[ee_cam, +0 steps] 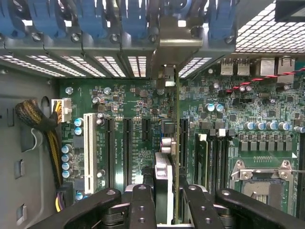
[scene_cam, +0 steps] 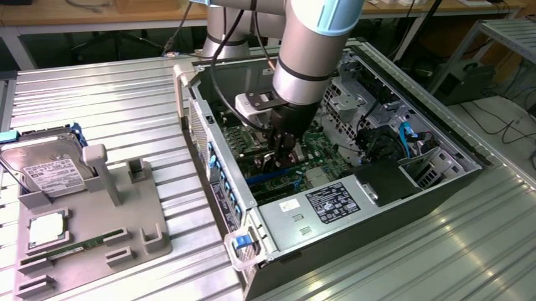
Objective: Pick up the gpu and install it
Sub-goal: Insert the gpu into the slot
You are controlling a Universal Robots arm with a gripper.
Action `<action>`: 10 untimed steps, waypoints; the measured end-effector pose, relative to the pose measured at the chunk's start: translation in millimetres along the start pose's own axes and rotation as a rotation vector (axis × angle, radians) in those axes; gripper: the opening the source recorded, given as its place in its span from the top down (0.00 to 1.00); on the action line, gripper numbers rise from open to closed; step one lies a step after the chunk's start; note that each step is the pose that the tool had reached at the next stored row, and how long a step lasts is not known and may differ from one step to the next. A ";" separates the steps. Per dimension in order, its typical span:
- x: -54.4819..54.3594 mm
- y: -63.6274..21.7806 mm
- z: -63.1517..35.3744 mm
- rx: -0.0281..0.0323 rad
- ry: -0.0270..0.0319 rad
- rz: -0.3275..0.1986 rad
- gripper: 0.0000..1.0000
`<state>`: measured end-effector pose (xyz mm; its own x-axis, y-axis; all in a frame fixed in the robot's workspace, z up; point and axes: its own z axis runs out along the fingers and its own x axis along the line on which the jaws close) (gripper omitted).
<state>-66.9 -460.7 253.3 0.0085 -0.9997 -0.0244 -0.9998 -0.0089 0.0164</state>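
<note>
Exterior: I count one gripper, sunk inside one open PC case; one hard drive well apart from jaws.
Wrist: one gpu pinched between jaws, edge-on, thin, metal bracket at end farthest from jaws, standing over one motherboard.

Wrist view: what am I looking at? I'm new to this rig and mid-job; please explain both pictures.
That camera sits on the wrist of the arm, looking past the black claw at the motherboard. The claw is closed on the gpu, seen edge-on above the slots; whether it is seated I cannot tell. The exterior view shows the arm reaching into an open case on a metal table. At the exterior view's left, a grey tray holds a hard drive and a RAM stick.
</note>
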 end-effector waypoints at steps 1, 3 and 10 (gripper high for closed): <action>0.0 0.0 1.1 -0.0001 0.0001 0.000 0.72; 0.1 0.0 3.1 0.0000 0.0000 0.000 0.72; 0.2 0.1 5.5 -0.0003 0.0001 -0.001 0.72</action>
<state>-67.0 -460.7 247.8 0.0093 -0.9997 -0.0244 -0.9998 -0.0097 0.0167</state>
